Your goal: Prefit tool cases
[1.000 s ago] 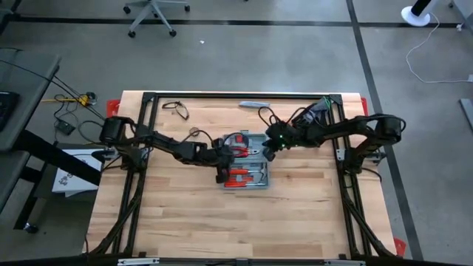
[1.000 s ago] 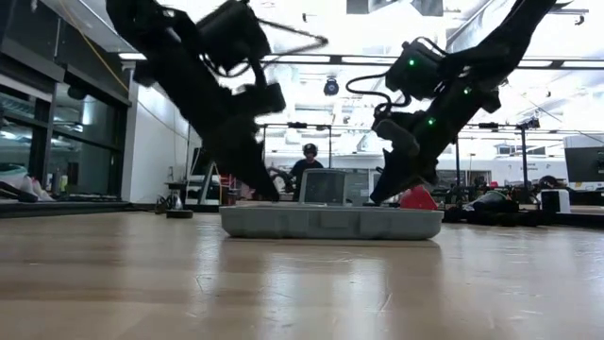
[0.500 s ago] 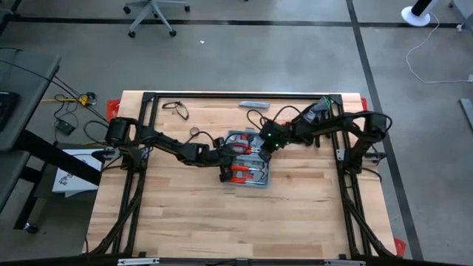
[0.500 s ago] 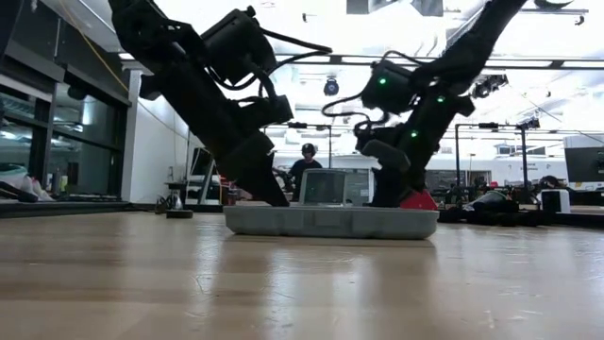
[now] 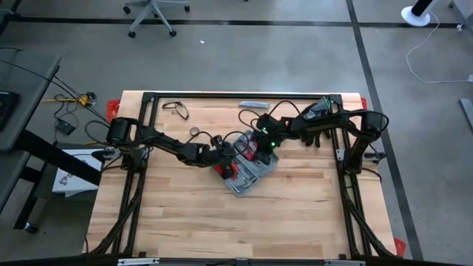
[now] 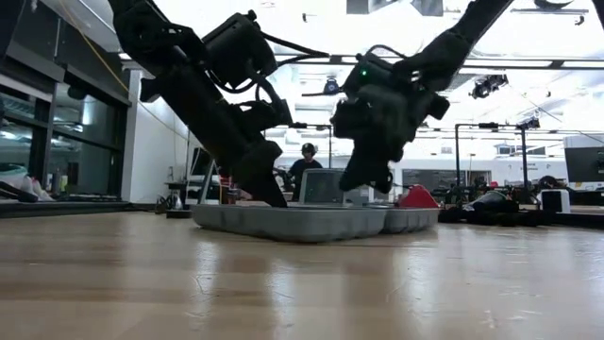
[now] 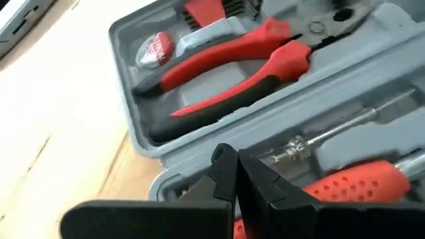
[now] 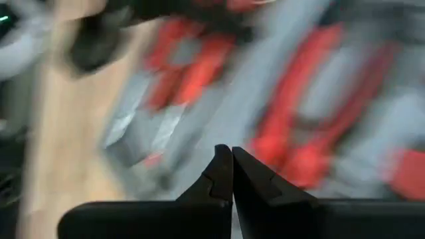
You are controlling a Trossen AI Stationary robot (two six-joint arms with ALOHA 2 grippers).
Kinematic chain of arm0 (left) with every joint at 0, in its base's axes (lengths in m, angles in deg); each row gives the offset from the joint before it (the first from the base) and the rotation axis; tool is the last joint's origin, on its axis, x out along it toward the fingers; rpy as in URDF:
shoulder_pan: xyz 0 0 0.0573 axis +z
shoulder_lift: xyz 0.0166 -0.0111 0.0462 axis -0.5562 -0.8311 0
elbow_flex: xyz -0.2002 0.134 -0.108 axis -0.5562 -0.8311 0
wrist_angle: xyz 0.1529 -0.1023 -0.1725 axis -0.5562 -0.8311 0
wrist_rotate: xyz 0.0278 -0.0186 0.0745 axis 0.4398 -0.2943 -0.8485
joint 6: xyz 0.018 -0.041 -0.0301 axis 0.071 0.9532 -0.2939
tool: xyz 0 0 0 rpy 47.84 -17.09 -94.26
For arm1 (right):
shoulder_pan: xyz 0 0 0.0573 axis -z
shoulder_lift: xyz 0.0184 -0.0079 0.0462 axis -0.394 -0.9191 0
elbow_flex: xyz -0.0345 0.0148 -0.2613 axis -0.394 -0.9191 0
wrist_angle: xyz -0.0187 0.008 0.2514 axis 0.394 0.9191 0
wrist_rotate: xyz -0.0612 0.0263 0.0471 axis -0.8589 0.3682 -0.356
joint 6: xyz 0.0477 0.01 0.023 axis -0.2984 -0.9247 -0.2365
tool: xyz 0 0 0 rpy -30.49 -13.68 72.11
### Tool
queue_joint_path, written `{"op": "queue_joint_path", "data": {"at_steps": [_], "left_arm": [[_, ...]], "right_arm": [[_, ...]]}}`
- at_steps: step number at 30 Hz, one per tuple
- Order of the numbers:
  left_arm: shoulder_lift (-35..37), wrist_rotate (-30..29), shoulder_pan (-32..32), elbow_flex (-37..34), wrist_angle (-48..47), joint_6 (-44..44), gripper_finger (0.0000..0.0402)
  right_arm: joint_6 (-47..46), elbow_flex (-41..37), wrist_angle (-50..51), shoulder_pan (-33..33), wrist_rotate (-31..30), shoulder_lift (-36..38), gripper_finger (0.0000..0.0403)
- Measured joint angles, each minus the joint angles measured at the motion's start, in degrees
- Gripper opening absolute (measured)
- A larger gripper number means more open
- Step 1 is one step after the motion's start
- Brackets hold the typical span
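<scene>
Now skewed: the blue-grey moulded plastic tool case (image 5: 247,168), lid open and red-handled tools showing, lies near the middle of the light wooden counter (image 5: 185,214), its long sides running diagonally to the counter edges. A second ago it sat square to them; half a second ago it was only slightly turned.

Left of the case, the left end effector (image 5: 223,161) sits at the case's left edge, fingers pressed together and pinching nothing. In its wrist view the closed tips hang just above the tray rim, red-handled pliers (image 7: 232,63) lying in their slot beyond and a red-handled screwdriver (image 7: 345,182) nearer. This arm has hardly shifted over the second.

Right of that, the right end effector (image 5: 260,148) is over the case's far right corner, fingers also pressed together, empty. It has travelled leftward from beside the case to over it, and the case swung with it. Its wrist view is smeared with motion; red and grey shapes only.

Judgement: the right arm pushed the case round, the left acting as pivot. Reads as repositioning, not fitting; tools look seated, lid not yet closed.
</scene>
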Motion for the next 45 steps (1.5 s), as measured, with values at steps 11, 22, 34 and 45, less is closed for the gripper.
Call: {"op": "queue_joint_path", "data": {"at_steps": [11,22,34,45], "left_arm": [[0.0,-1.2,-2.6,-0.1,1.7,-2.1,0.0],[0.4,-1.1,-4.8,1.4,4.8,-3.8,0.0],[-4.2,8.6,-4.5,1.7,9.1,0.8,0.0],[-8.2,7.6,-4.6,1.7,13.3,4.5,0.0]], "right_arm": [[-4.0,-4.1,-0.3,-4.0,-15.5,1.6,0.0],[-12.4,-11.7,1.1,-10.8,-29.4,10.4,0.0],[-16.5,-15.4,-3.2,-10.3,-28.2,8.7,0.0],[-17.0,-15.5,-3.4,-9.1,-23.9,8.6,0.0]]}}
